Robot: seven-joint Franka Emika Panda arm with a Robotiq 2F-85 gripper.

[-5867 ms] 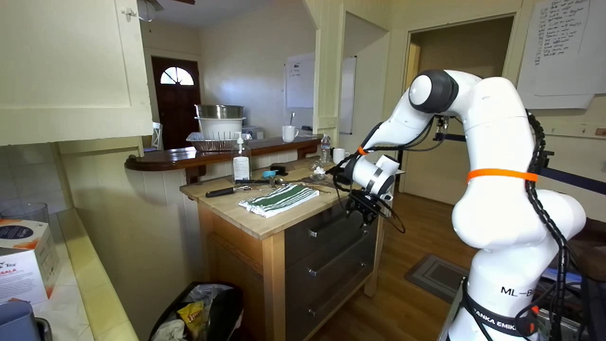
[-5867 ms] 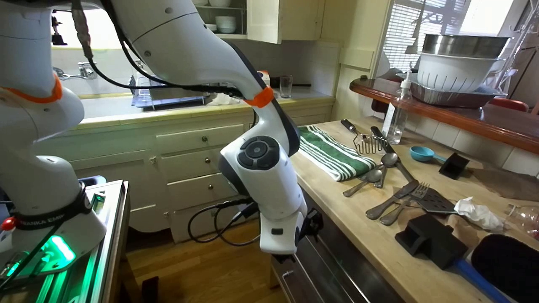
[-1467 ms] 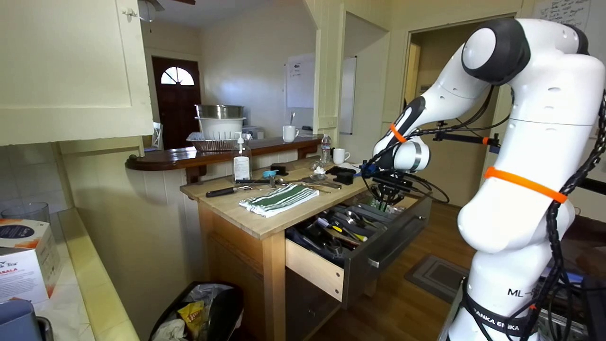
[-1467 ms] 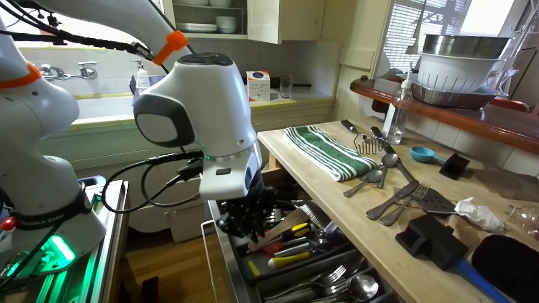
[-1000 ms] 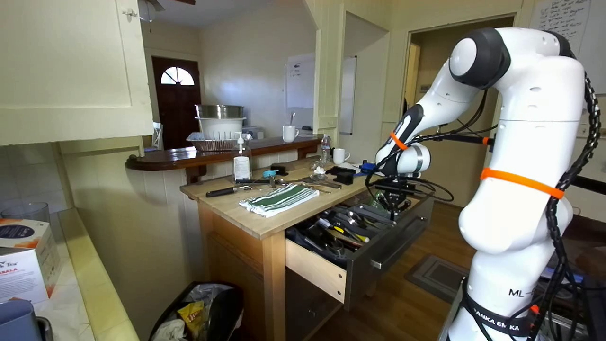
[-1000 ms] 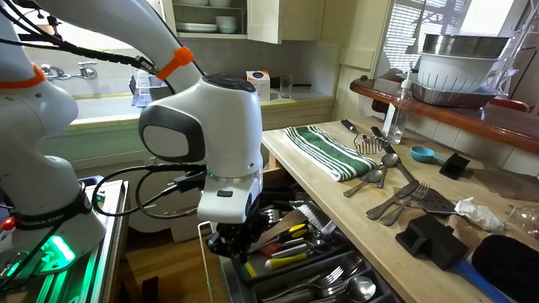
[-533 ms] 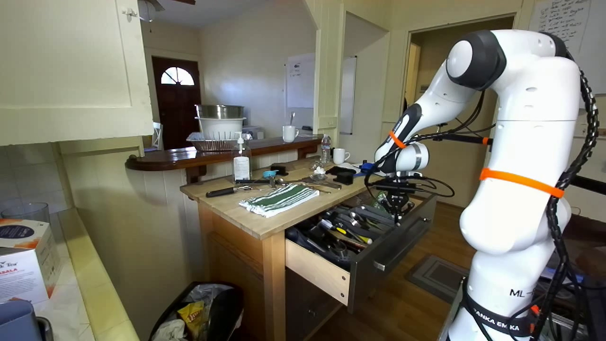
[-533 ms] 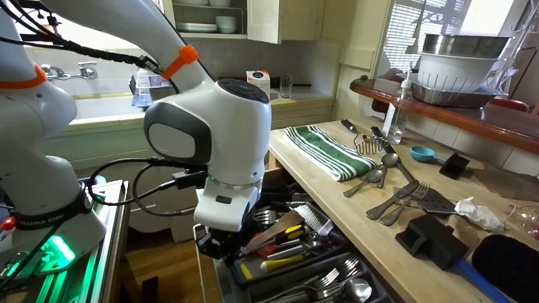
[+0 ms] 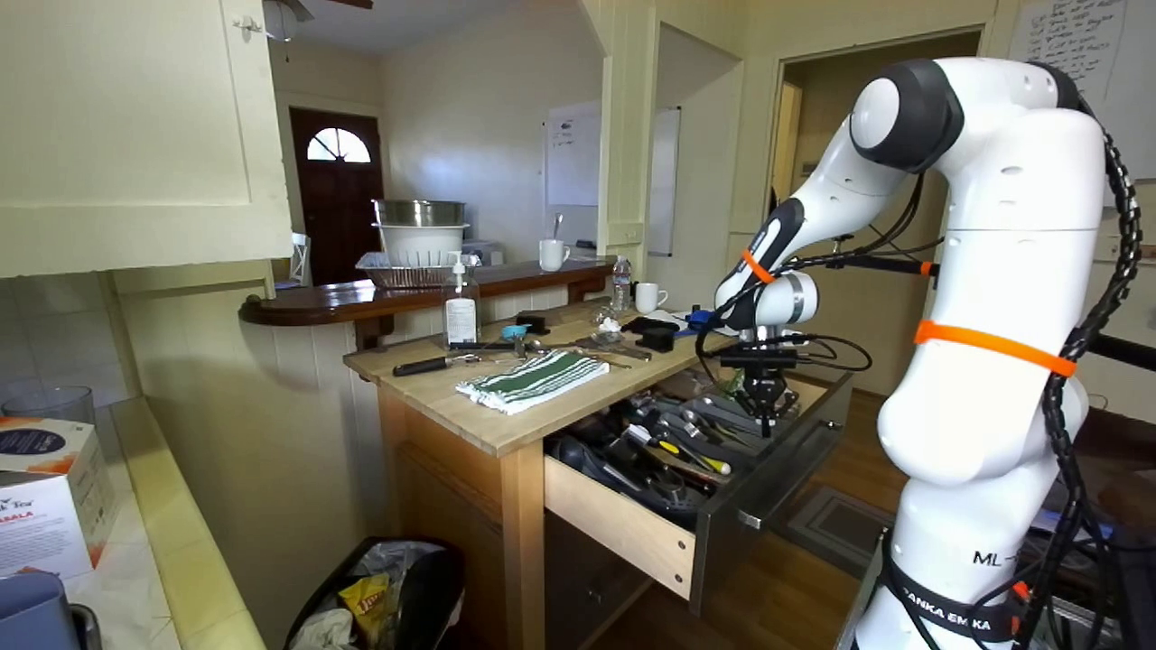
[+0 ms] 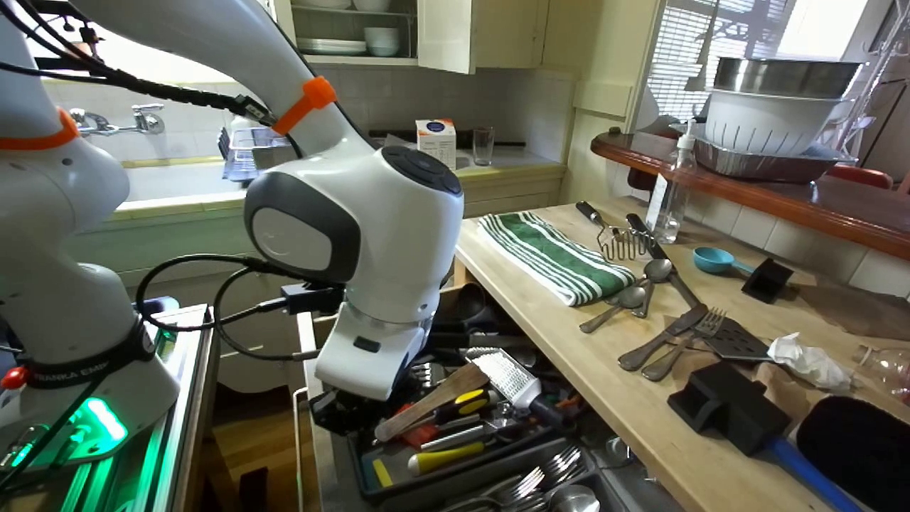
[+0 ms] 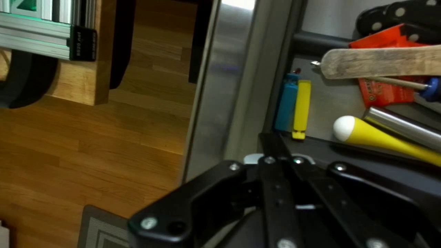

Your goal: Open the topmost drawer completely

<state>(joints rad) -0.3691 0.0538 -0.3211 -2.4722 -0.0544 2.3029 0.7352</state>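
Note:
The topmost drawer (image 9: 623, 525) stands pulled far out of its cabinet, showing its pale wood side and dark grey front panel. Its slim handle (image 10: 298, 448) runs along the outside of that panel. Inside, a grey tray holds several utensils, among them forks (image 10: 547, 476) and a yellow-handled tool (image 10: 444, 459). My gripper (image 9: 766, 426) points down into the drawer, just behind the front panel. In the wrist view the fingers (image 11: 274, 146) are together with nothing between them, close to the panel's inner side. Whether they touch it I cannot tell.
Above the drawer, the wooden worktop (image 10: 569, 341) carries a green striped towel (image 10: 558, 256), loose cutlery and a soap bottle (image 10: 672, 192). A bin (image 9: 433, 564) stands beside the cabinet. The robot's own base table (image 10: 192, 355) lies across a strip of wooden floor.
Several seconds ago the drawer was shut and the gripper outside it. Since then it has come out, further still in the last half second, with my gripper moving outward behind its front panel.

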